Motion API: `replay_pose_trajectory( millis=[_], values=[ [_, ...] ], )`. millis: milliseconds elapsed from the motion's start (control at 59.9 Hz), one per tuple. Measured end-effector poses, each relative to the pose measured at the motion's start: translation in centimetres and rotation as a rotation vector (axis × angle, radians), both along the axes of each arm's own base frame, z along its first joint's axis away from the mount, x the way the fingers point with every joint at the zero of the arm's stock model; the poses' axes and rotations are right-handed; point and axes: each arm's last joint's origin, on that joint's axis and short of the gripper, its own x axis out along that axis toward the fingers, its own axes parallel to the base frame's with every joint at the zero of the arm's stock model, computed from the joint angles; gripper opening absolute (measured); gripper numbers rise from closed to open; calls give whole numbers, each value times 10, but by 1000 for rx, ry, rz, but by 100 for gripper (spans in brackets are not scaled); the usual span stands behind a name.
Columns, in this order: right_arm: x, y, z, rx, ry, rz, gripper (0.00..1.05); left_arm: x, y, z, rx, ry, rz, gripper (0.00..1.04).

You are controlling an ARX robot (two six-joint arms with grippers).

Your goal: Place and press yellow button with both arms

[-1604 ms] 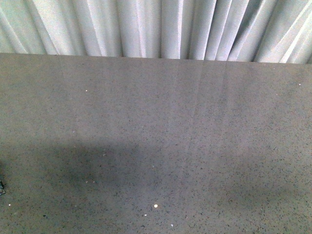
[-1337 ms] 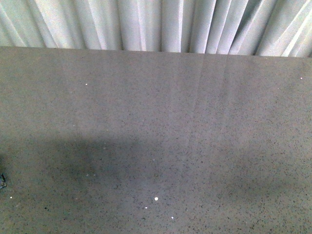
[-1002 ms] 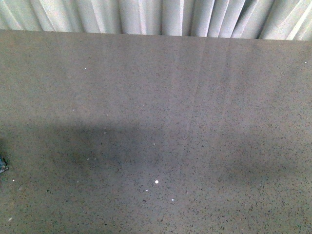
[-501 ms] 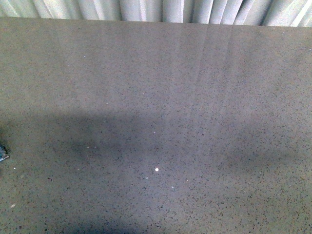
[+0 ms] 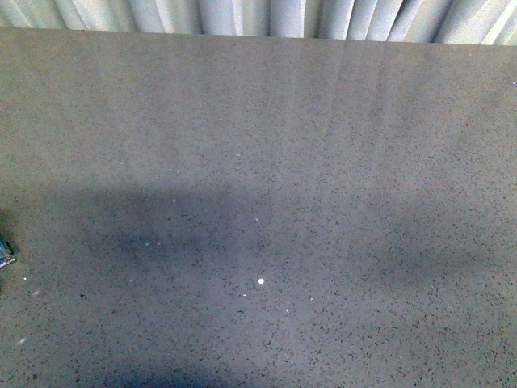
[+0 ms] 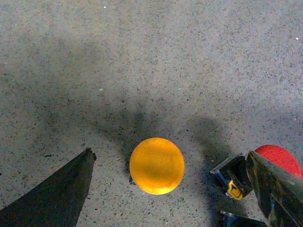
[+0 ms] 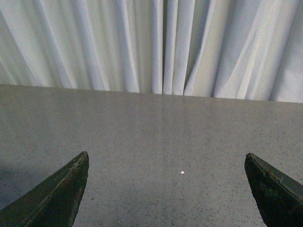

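My left hand (image 6: 167, 152) hangs wide open above the yellow button (image 6: 156, 165), which stands on the desk (image 6: 142, 56) between its fingers (image 6: 61, 189), touching neither; my right hand (image 7: 166, 155) gapes empty.

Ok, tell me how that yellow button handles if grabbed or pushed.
The yellow button has a smooth domed cap, likely slippery to pinch. It looks rigid. The cap overhangs its hidden base, so a shove might tip it.

Setting reads as a laboratory or studio test bench. A grey speckled stone-look tabletop (image 5: 339, 145) runs to a white pleated curtain (image 5: 242, 14) hung as a backdrop along its far edge.
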Motion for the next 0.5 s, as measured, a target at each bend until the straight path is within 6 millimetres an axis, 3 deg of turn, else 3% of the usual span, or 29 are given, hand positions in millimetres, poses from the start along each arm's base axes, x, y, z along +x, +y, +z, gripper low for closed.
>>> replay_pose_trajectory(
  millis=[501],
  values=[
    [0, 0, 0, 0, 0, 0, 96, 17, 8, -14, 15, 46, 4, 96]
  ],
)
